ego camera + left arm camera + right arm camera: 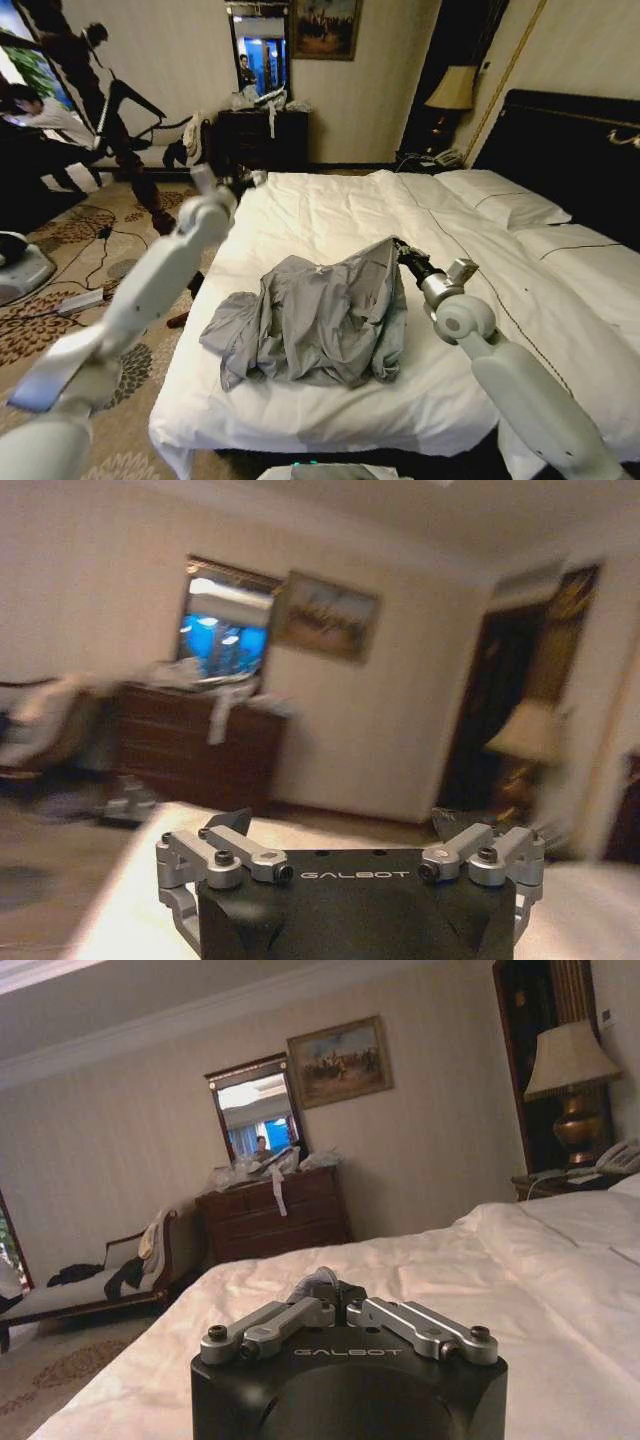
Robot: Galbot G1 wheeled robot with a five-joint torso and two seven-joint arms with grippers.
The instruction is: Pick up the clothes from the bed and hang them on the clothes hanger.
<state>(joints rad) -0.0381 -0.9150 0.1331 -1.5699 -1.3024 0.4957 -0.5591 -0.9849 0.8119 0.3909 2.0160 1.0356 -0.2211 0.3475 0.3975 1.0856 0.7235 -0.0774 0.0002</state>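
1. Clothes [320, 320] lie crumpled in a grey heap on the bed [330, 215], near its foot, one edge lifted into a peak.
2. Reaching low over the duvet from the right, the right gripper [399, 247] meets that raised edge; in the right wrist view its fingers [330, 1287] are drawn together, with a small pale bit of fabric between them.
3. Stretched out and raised, the left gripper [342, 827] hangs over the bed's left edge, jaws spread wide and holding nothing.
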